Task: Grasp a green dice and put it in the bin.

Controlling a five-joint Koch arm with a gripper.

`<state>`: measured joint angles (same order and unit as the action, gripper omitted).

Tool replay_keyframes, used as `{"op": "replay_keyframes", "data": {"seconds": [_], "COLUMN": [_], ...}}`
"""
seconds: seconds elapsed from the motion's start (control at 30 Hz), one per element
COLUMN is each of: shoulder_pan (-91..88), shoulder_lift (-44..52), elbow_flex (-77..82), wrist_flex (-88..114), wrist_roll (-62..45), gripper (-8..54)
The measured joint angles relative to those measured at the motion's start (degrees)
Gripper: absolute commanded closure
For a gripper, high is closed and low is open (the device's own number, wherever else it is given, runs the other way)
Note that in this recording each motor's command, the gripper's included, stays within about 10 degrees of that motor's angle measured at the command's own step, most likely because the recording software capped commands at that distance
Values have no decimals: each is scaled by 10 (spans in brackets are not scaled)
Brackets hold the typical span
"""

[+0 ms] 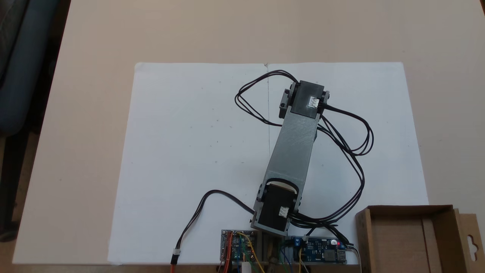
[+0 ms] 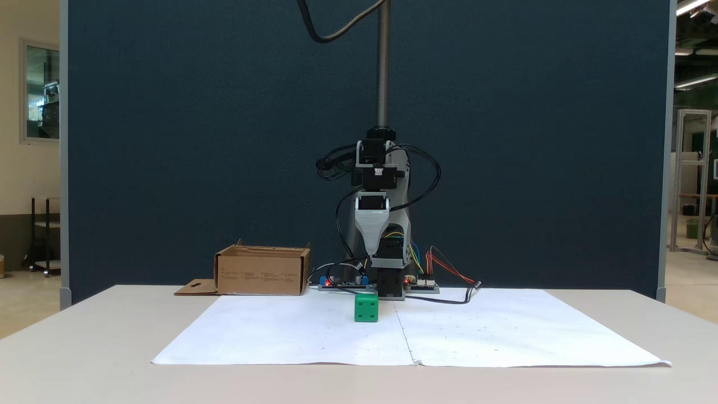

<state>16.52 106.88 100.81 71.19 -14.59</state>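
Note:
The green dice (image 2: 366, 308) sits on the white paper, a short way in front of the arm's base, near the paper's middle seam. From above, the folded arm (image 1: 297, 140) lies over that spot and hides the dice. My gripper (image 2: 376, 255) hangs down, tucked against the arm above and behind the dice, not touching it. Its jaws line up one behind the other, so whether they are open or shut cannot be told. The bin (image 1: 411, 208) is a brown cardboard box with low walls at the table's near right corner. Its front wall (image 2: 261, 276) stands right of the arm.
White paper (image 1: 189, 132) covers the middle of the beige table. Circuit boards (image 1: 238, 244) (image 1: 322, 253) and looping black cables (image 1: 348, 140) crowd the arm's base. The bin's flap (image 1: 471, 239) with a hang-hole sticks out sideways. A dark partition (image 2: 196, 140) stands behind.

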Motion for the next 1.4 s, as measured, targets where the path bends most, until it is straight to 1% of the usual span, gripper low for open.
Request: {"op": "replay_keyframes", "data": {"seconds": [0.3, 0.6, 1.0, 1.4], "shoulder_pan": [0, 0, -48, -50], "shoulder_lift": [-54, -112, -121, -119], "elbow_flex": [0, 1, 51, 86], "wrist_flex": [-37, -58, -122, -179], "wrist_roll": [56, 58, 58, 58], "gripper": [9, 10, 9, 9]}}
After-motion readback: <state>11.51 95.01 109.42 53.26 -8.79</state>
